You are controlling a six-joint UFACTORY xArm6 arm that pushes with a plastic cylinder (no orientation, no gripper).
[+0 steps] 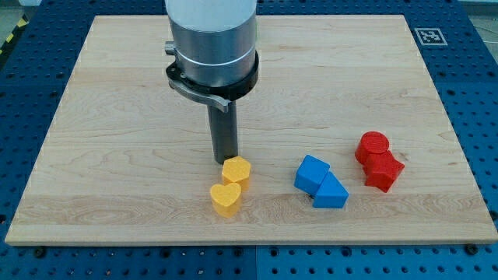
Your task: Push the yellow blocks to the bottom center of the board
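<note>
Two yellow blocks lie near the bottom centre of the wooden board (117, 117). The yellow hexagonal block (236, 170) is the upper one; the yellow heart-shaped block (225, 199) lies just below it and to its left, touching or nearly touching it. My tip (226, 159) stands right above the hexagonal block, at its upper-left edge, touching or nearly touching it.
A blue cube (311, 173) and a blue triangular block (331, 192) sit together to the right of the yellow blocks. A red cylinder (372, 146) and a red star-like block (384, 171) sit together farther right. A marker tag (429, 36) is at the board's top right corner.
</note>
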